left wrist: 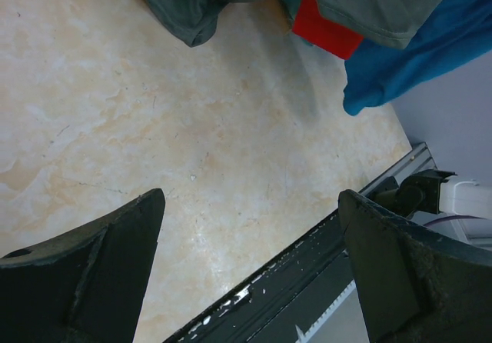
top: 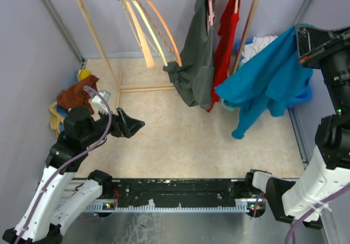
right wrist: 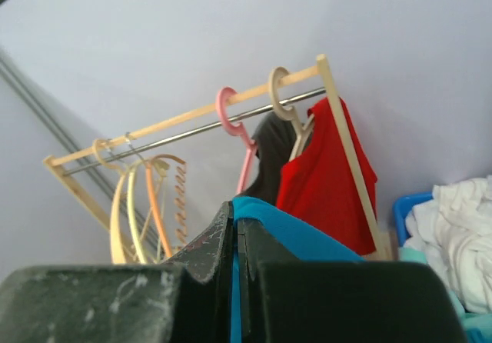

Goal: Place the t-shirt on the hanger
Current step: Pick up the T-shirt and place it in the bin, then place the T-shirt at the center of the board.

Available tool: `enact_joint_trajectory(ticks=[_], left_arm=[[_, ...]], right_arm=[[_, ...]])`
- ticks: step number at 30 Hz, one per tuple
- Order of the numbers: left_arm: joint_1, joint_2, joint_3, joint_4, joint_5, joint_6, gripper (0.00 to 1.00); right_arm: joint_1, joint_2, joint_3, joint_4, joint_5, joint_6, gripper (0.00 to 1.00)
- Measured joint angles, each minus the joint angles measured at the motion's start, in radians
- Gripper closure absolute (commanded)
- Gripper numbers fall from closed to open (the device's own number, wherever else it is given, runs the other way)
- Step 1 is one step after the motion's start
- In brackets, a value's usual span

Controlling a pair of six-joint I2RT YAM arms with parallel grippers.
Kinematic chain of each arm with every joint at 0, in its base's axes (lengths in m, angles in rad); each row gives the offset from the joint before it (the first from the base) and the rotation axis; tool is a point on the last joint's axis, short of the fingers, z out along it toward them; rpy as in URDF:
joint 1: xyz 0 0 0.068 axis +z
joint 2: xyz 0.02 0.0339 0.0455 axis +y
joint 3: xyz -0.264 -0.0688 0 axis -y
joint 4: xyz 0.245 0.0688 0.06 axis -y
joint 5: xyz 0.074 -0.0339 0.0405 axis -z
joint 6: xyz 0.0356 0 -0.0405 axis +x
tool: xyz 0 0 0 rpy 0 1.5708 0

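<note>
The teal-blue t-shirt [top: 270,80] hangs in the air at the right, pinched by my right gripper [top: 299,36], which is shut on its top edge; the cloth shows between the jaws in the right wrist view [right wrist: 284,231]. The orange hanger [top: 164,28] with a wavy bar hangs on the rack rail at the back left, beside two cream hangers; it also shows in the right wrist view [right wrist: 154,204]. My left gripper [top: 135,125] is open and empty, well above the floor at the left, its fingers [left wrist: 100,266] wide apart.
A wooden rack [top: 93,30] stands at the back. A dark grey shirt [top: 197,63] on a pink hanger and a red garment [top: 224,47] hang on it. A clothes pile [top: 76,96] lies at the left; a blue bin with white cloth [right wrist: 453,235] at the right.
</note>
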Motion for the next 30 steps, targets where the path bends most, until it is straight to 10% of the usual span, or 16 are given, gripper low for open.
enact_joint_trajectory(ticks=[30], left_arm=[[0.0,-0.005,-0.001,0.023,0.17,0.026,0.0]], right_arm=[[0.149,-0.38,-1.081,0.51,-0.619,0.468,1.0]])
